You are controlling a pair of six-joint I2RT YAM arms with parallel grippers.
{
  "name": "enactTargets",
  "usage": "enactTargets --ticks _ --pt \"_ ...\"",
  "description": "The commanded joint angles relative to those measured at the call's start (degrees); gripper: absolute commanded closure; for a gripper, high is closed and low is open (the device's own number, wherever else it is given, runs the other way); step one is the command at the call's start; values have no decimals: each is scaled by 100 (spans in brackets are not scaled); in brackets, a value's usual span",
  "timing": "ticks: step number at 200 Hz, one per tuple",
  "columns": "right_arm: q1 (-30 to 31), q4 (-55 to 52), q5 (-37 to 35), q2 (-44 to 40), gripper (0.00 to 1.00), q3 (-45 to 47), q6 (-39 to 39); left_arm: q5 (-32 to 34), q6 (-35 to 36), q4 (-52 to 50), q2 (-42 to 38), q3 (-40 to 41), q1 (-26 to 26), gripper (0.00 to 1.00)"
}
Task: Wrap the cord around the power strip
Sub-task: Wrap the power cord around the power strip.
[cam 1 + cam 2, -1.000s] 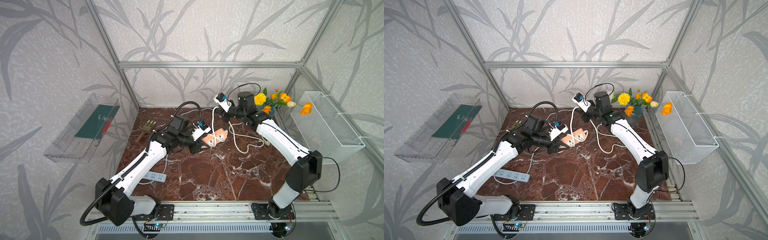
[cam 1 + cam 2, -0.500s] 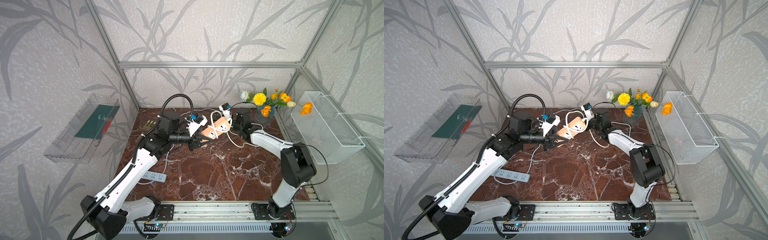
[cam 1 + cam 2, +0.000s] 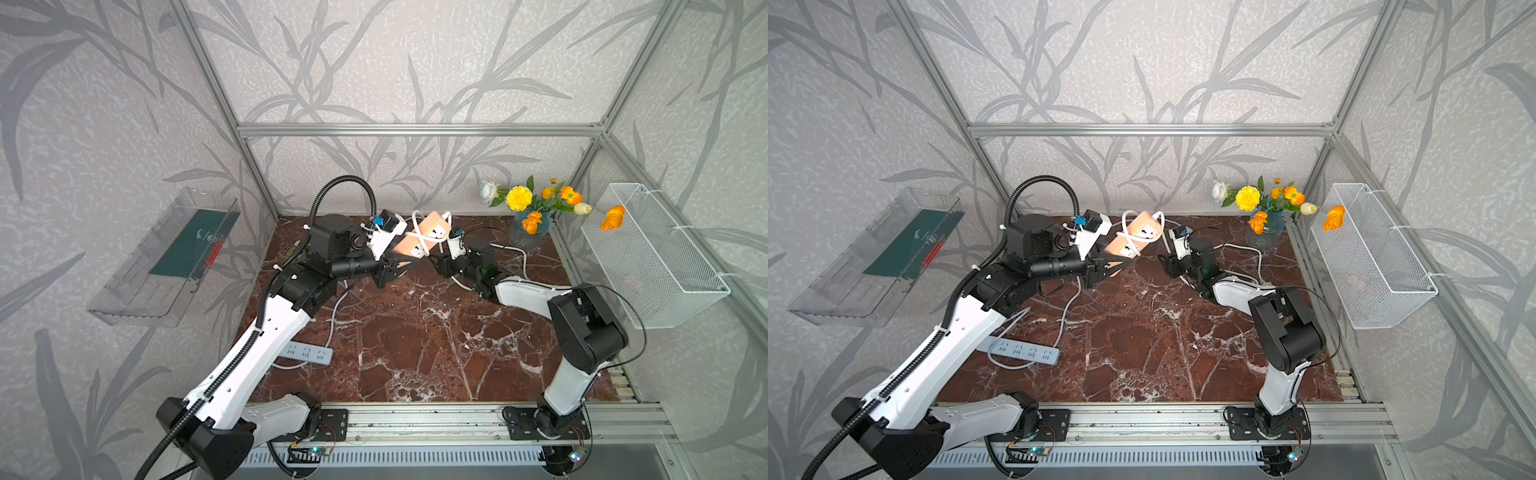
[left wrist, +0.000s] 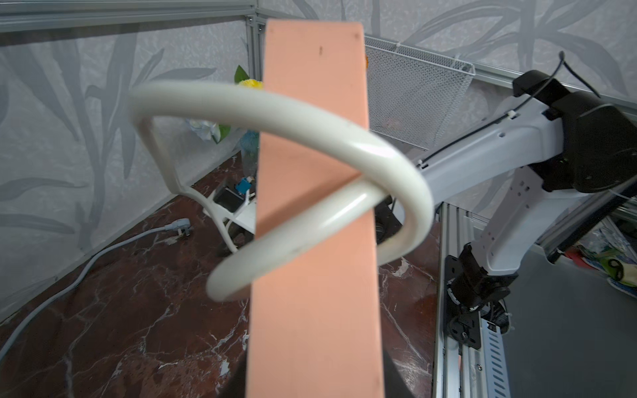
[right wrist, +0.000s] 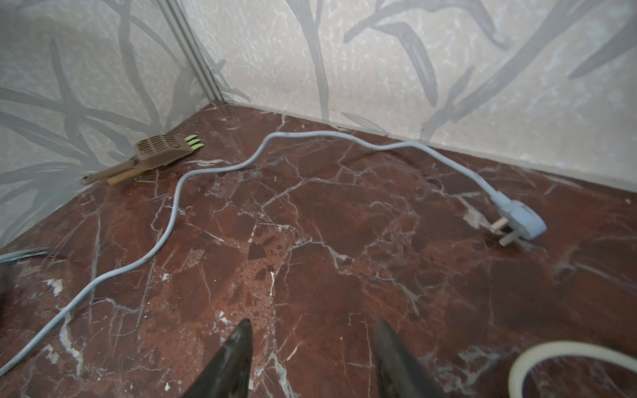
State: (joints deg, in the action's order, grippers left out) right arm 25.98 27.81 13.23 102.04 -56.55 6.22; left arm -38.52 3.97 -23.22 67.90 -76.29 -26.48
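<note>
The salmon-orange power strip (image 3: pixel 430 232) (image 3: pixel 1139 230) is held tilted in the air above the back of the table. My left gripper (image 3: pixel 398 266) (image 3: pixel 1112 266) is shut on its lower end. In the left wrist view the strip (image 4: pixel 310 275) fills the middle and hides the jaws. The white cord (image 3: pixel 419 240) (image 4: pixel 310 117) crosses the strip in loose loops, and its tail (image 3: pixel 523 258) lies on the table. My right gripper (image 3: pixel 438 265) (image 3: pixel 1165 266) (image 5: pixel 312 324) hangs low just right of the strip, open and holding nothing. A bend of cord (image 5: pixel 565 351) lies beside it.
A blue-grey power strip (image 3: pixel 309 353) (image 3: pixel 1023 349) lies front left; its cord runs back to a plug (image 5: pixel 520 224). A brown scoop (image 5: pixel 155 151) sits in the back left corner. A flower vase (image 3: pixel 530 232) stands back right. A wire basket (image 3: pixel 648 257) hangs on the right wall.
My left gripper has raised the power strip. My right gripper has let go of the cord, opened, and come down from high at the back to beside the strip.
</note>
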Motion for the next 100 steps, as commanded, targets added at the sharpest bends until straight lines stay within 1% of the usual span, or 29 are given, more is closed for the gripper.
enactTargets --ticks 1,7,15,27,29,39,49,61,74,89,100 --pt "296 -298 -547 -119 63 121 -485 1163 -414 600 -74 -202 303 100" --pt "427 -392 -688 -192 71 172 -620 1567 -527 615 -24 -202 441 100" --pt "626 -486 -864 -302 78 275 -841 1991 -723 626 24 -194 660 100" --pt "973 -724 -1133 -391 84 388 -1282 2367 -1019 633 97 -130 1022 100" --pt "1035 -775 -1168 -522 84 395 -1371 2404 -1045 623 120 -120 1070 100" --pt "1322 -1106 -1351 -706 89 421 -1765 2613 -1018 476 219 -80 1249 100" --pt "1591 -1415 -1459 -941 93 434 -2153 2878 -727 191 355 -72 1277 100" --pt "1889 -1809 -1500 -1302 96 428 -2532 3304 -408 -67 522 16 1287 100" --pt "2232 -2432 -1434 -1690 96 237 -3008 3695 -254 -104 642 229 1350 100" --pt "2631 -3028 -1410 -2117 97 -47 -3594 3928 -46 -182 847 381 1391 100" --pt "2756 -3345 -1253 -2438 97 -305 -3828 3996 41 -178 993 485 1391 100"
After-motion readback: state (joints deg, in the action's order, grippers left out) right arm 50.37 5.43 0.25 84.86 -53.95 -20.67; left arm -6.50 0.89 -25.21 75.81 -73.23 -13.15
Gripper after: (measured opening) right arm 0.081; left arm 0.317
